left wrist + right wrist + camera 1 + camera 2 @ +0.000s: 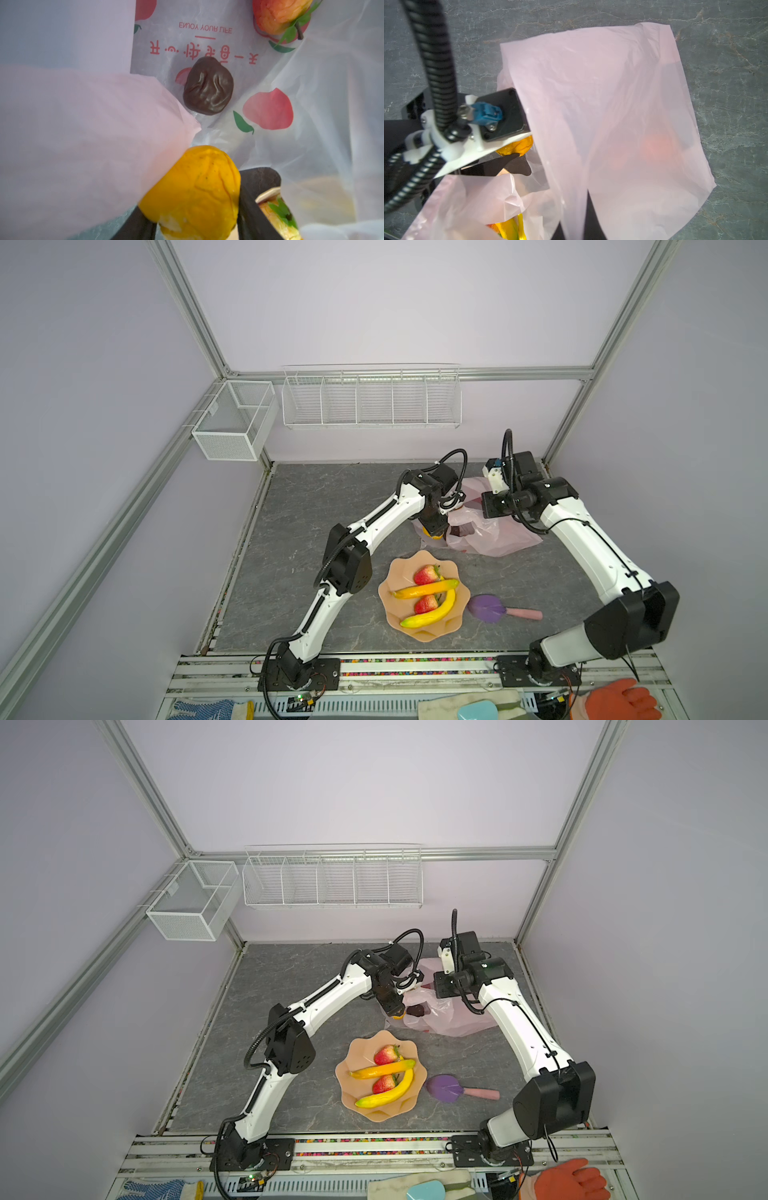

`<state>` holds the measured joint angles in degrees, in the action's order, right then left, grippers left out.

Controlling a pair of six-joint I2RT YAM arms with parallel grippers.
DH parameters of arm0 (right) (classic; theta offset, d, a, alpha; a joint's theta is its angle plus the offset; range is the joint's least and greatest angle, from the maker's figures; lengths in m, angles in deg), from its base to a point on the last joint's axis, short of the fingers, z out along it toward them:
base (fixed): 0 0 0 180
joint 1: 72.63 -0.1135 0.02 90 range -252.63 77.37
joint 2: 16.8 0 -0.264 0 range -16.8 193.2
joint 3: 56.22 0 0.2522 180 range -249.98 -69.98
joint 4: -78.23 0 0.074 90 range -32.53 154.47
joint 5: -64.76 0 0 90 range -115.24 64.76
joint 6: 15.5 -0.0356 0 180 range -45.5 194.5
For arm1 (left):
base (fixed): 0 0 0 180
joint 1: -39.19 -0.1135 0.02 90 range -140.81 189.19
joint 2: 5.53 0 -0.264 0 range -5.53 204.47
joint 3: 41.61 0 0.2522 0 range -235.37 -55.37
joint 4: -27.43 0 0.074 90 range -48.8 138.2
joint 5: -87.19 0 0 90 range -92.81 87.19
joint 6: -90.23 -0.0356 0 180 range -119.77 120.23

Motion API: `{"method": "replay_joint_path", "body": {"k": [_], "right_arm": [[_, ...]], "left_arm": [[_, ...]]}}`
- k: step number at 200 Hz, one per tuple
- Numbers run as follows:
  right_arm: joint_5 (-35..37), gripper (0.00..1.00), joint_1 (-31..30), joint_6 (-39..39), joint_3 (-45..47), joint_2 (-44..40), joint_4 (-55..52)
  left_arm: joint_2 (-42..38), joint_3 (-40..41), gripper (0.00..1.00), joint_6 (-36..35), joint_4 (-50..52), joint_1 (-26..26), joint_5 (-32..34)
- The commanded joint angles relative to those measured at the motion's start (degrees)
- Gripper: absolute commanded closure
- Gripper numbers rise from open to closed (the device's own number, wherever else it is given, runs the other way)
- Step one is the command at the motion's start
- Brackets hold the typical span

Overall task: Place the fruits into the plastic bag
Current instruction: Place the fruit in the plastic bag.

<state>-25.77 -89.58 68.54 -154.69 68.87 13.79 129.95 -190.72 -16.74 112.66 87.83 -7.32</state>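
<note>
The pale pink plastic bag [505,537] lies at the back of the table, printed with red fruit pictures [268,108]. My right gripper [577,214] is shut on the bag's upper film and holds the mouth up. My left gripper [197,197] is at that mouth, shut on a yellow-orange fruit [195,187], [432,536]. Inside the bag lie a dark brown round fruit [207,87], [415,1009] and an orange fruit with green leaves [278,16]. Two bananas [428,588], [432,612] and two strawberries [426,573], [426,604] rest in the peach bowl [455,572].
A purple leaf-shaped paddle with a pink handle [490,608] lies to the right of the bowl. White wire baskets [370,402], [237,418] hang on the back wall. An orange glove [619,699] lies beyond the front rail.
</note>
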Motion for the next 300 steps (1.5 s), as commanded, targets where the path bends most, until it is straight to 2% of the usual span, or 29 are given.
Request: {"method": "replay_joint_path", "body": {"k": [1, 53, 94, 114, 140, 171, 211, 242, 284, 300], "right_arm": [[-1.39, 0.93, 0.34, 0.67, -1.14, 0.81, 0.67], [-2.20, 0.93, 0.37, -0.44, -1.29, 1.10, 0.99], [-3.26, 0.93, 0.41, -1.68, -0.99, 1.21, 1.87], [-3.50, 0.93, 0.34, -2.15, -0.90, 1.09, 2.16], [-3.52, 0.93, 0.47, -2.48, -0.65, 1.00, 2.42], [-3.56, 0.93, 0.43, -3.19, -0.14, 0.95, 3.01], [-3.51, 0.93, 0.53, -3.91, 0.04, 0.91, 3.39], [-3.16, 0.93, 0.56, -4.28, 0.15, 0.80, 3.38], [-2.52, 0.93, 0.60, -4.49, 0.49, 0.39, 3.13], [-2.47, 0.93, 0.64, -4.42, 0.56, 0.29, 3.13]], "left_arm": [[1.75, -2.94, 0.74, 2.47, -2.43, -0.12, -5.88], [2.80, -2.49, 0.71, 13.98, -14.49, 0.34, -13.94], [4.35, -1.37, 0.67, 22.73, -23.08, 1.95, -16.89], [5.05, -0.53, 0.58, 25.86, -26.20, 2.45, -17.85], [4.73, 1.44, 0.37, 29.16, -30.12, 2.71, -22.28], [2.65, 3.51, 0.20, 30.40, -32.44, 3.04, -23.76], [-1.16, 3.86, 0.14, 29.65, -29.65, 2.36, -22.34], [-5.25, 5.01, 0.13, 28.74, -26.02, 1.31, -18.70], [-11.98, 10.42, 0.14, 26.91, -21.96, 0.23, -11.15], [-13.91, 12.11, 0.14, 26.47, -19.03, -0.32, -10.38]]}}
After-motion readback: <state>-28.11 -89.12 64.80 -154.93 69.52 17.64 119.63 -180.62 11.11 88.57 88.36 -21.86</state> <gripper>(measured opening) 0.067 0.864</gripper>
